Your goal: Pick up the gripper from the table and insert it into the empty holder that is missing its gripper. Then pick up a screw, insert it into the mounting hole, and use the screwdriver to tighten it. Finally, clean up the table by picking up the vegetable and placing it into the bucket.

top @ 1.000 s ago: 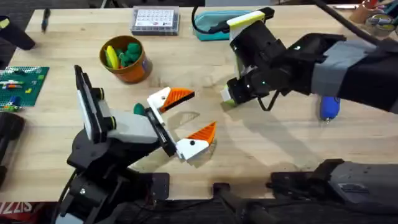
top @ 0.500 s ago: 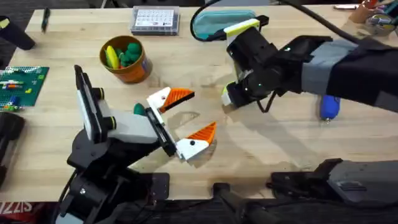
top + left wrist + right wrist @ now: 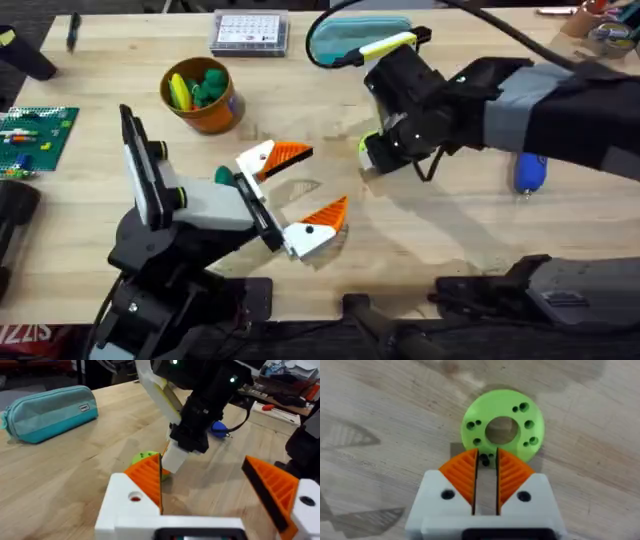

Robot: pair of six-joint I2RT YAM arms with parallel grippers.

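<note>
Wooden planks make up the pale table (image 3: 90,190), and lots of little things sit on it. Far to the left lies a green brick board (image 3: 35,135). Next comes the bucket (image 3: 203,95), a small orange-brown pot with yellow and dark green toy pieces inside. Below it, the left arm reaches across the table, and the left gripper (image 3: 300,190) is held well above the wood with its orange pads spread wide apart, holding nothing. Behind the middle of the table sit a clear parts box (image 3: 250,32) and a teal pouch (image 3: 355,35). Going right, the right arm reaches in from the right side and bends down steeply, so the right gripper (image 3: 485,471) points at the wood. Its two orange pads are nearly together, and they sit still part open at the near rim of the mounting part, the lime-green ring with a hole in the middle. I think the ring sits flat on the table, near the middle and well apart from the bucket. Farther right lies the blue screwdriver (image 3: 530,172). The step in hand looks like the mounting and screwing part. The next move probably needs a firm squeeze on that thin rim, a lift straight up, and a carry over to the left to drop the ring into the bucket's mouth.
</note>
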